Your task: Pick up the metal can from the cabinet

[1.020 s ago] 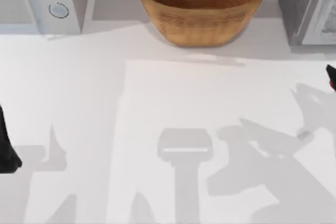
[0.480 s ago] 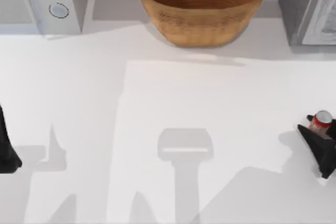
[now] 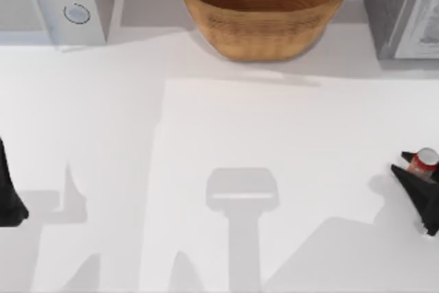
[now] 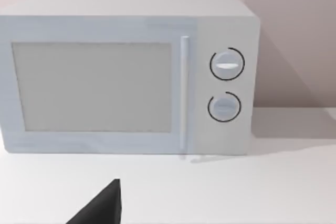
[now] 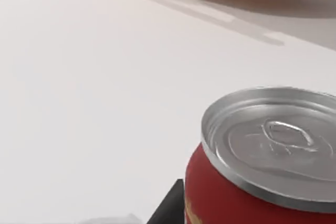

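In the right wrist view the metal can (image 5: 265,166) stood upright and very close, its silvery lid level and its red side meeting a dark finger (image 5: 170,205) low against it. Seen from above, the right pincer (image 3: 420,178) was at the right edge of the bench (image 3: 226,135), and the metal can (image 3: 423,161) sat at its tip with the dark fingers pressed along its side, so I judged the pincer closed around the can and carrying it.

With the can already gripped, doing the step well probably meant keeping it upright, squeezing steadily without easing off, and moving slowly, since a smooth round wall can slip or twist between two flat fingers. Whether the can rested on the bench or hung just above it could not be told.

The left pincer (image 3: 9,200) was parked at the bench's left edge; whether it was open I cannot tell.

Farther back stood the microwave (image 3: 51,1) at the left, the wicker bowl (image 3: 264,12) in the middle, well apart from the can, and a grey cabinet (image 3: 401,8) at the right.
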You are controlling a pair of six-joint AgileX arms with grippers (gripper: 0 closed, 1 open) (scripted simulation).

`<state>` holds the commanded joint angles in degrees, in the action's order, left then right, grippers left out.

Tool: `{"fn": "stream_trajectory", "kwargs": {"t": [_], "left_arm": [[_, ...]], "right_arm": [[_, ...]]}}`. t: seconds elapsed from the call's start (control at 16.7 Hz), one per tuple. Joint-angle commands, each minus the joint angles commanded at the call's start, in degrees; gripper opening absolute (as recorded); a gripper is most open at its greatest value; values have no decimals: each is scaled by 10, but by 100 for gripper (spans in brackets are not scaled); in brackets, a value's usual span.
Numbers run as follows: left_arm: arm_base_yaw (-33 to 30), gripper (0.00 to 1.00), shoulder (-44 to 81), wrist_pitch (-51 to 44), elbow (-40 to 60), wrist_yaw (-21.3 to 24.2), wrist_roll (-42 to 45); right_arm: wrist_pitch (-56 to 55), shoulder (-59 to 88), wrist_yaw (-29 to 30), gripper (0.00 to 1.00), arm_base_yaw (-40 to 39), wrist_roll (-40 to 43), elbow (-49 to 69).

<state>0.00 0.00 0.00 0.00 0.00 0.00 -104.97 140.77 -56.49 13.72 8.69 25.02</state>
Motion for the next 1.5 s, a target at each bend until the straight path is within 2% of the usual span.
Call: {"fn": "stream_trajectory", "kwargs": {"t": [0.42, 0.72, 1.5], "left_arm": [[0, 100, 0, 0, 0, 0, 0], [0, 100, 0, 0, 0, 0, 0], [0, 100, 0, 0, 0, 0, 0]], "right_arm": [[-39, -75, 58, 0, -54, -95, -1], [-41, -81, 62, 0, -58, -103, -1], [-41, -81, 62, 98, -58, -103, -1]]}}
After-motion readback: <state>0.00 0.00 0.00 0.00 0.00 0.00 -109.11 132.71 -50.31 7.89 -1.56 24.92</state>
